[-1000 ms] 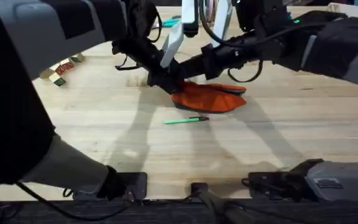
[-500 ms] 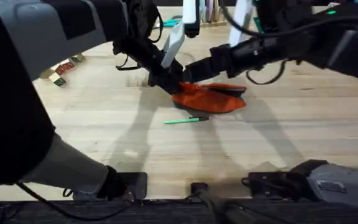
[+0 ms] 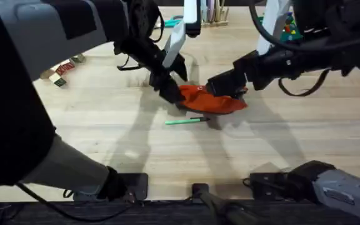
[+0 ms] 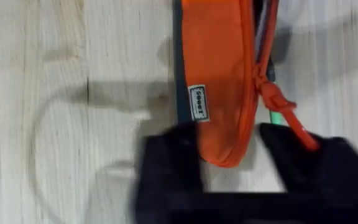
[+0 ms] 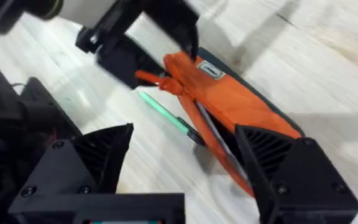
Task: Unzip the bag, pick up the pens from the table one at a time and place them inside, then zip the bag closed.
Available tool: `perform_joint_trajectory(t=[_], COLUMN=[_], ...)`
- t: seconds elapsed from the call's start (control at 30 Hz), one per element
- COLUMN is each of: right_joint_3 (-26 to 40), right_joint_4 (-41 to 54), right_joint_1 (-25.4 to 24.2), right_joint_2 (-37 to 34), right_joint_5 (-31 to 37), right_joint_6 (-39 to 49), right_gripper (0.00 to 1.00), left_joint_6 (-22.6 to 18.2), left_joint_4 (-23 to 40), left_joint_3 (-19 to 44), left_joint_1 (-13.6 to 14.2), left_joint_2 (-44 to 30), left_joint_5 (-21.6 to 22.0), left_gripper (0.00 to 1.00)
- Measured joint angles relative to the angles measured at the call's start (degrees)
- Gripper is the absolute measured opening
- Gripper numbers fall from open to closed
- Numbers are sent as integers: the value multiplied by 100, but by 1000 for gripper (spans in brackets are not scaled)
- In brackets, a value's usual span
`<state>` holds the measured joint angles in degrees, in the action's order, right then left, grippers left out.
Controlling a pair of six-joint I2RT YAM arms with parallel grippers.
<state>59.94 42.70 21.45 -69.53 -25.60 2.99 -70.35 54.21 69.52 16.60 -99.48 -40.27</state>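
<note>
My left gripper (image 4: 232,158) jaws open around the end of the orange pouch (image 3: 212,99), right gripper (image 5: 185,168) jaws wide open above it, zipper partly open, green pen (image 3: 187,120) beside it on the surface (image 3: 105,137).

This looks like a robotics lab set up for handling tests. Two robot arms are bolted at the lower edge of a pale plank worktop (image 3: 105,144), with cables trailing from their bases. Small coloured blocks (image 3: 60,70) lie at the upper left, and a holder of stationery (image 3: 210,12) stands at the top centre.
</note>
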Motion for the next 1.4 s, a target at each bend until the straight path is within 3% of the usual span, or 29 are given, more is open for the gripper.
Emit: perform_joint_trajectory(t=[0.07,0.1,0.33,0.6,0.9,0.97,1.03,1.1,1.2,1.4], right_joint_3=[2,2,51,866,1128,1128,1128,1128,1128,1128], right_joint_4=[103,172,652,1410,1695,1673,1605,1557,1363,1314], right_joint_1=[0,0,0,0,0,0,0,0,0,0], right_joint_2=[43,52,53,54,53,54,53,54,54,41], right_joint_5=[62,82,171,450,1021,1099,1146,1175,1225,1204], right_joint_6=[82,131,354,872,1565,1754,1940,2111,2401,2794], right_gripper=[997,997,997,997,988,896,737,498,35,32], left_joint_6=[19,13,6,3,-2,-15,-36,-70,-119,-128], left_joint_4=[1,1,-14,-38,193,189,189,188,179,197], left_joint_3=[0,0,0,216,605,610,615,629,632,634], left_joint_1=[0,0,0,-50,-654,-801,-943,-1079,-1318,-1353], left_joint_2=[0,0,0,0,329,522,704,865,1072,1073], left_joint_5=[-12,-14,-29,-50,-73,-73,-73,-78,-90,-90], left_gripper=[957,983,994,993,993,993,993,993,994,994])
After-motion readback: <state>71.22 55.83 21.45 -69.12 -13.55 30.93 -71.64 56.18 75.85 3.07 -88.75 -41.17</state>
